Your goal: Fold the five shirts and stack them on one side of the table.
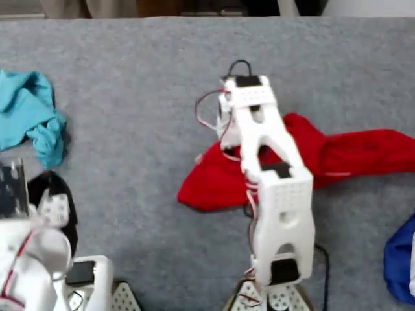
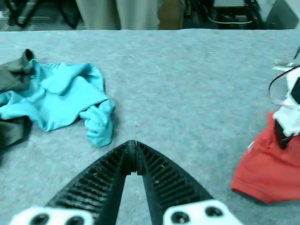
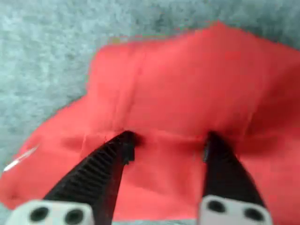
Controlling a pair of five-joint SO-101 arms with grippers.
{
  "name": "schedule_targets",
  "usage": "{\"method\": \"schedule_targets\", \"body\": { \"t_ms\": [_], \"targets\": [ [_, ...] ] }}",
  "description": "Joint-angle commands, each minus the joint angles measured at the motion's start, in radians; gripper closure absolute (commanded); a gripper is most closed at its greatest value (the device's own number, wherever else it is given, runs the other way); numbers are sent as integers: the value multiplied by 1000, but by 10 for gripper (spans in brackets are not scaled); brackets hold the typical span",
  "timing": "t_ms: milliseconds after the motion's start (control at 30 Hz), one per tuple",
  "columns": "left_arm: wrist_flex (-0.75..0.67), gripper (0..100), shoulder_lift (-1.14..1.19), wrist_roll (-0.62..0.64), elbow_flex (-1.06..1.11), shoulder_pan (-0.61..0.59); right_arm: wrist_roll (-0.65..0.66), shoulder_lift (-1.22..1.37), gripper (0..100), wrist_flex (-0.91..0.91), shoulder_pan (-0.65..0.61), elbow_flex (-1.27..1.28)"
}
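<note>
While it lies under right arm (image 1: 272, 162) | red shirt (image 1: 363, 152) crumpled, unfolded

One red shirt (image 1: 350, 155), one turquoise shirt (image 1: 26, 110), one blue shirt (image 1: 399, 259), one dark shirt (image 2: 14, 75).

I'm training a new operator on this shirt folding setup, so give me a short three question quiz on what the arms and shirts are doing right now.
1. True or false: the right gripper is open over the red shirt.
2. The left gripper is: A open; B shut and empty; C shut on a shirt.
3. Fill in: the crumpled shirt near the left gripper is coloured ____.
Key: 1 true; 2 B; 3 turquoise.
</note>
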Motion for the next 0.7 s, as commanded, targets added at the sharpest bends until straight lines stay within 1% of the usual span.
{"method": "schedule_targets", "body": {
  "t_ms": [0, 33, 67, 100, 200, 300, 500, 633, 667],
  "targets": [
    [9, 981, -117, -25, 84, -29, -9, 64, 984, -11, -13, -31],
    [9, 981, -147, -23, 101, -31, -9, 67, 995, -9, -13, -47],
    [9, 981, -174, -23, 114, -31, -9, 64, 975, 2, -15, -62],
    [9, 981, -196, -23, 124, -31, -9, 58, 982, 18, -18, -88],
    [9, 981, -240, -23, 133, -31, -9, 21, 993, 100, -48, -229],
    [9, 981, -248, -20, 137, -31, -9, -27, 993, 161, -99, -452],
    [9, 981, -248, -15, 138, -31, 0, -51, 993, 147, -196, -980],
    [9, 981, -248, -15, 138, -32, 66, -58, 993, 101, -259, -1271],
    [9, 981, -248, -15, 138, -32, 89, -64, 993, 98, -275, -1307]
  ]
}}
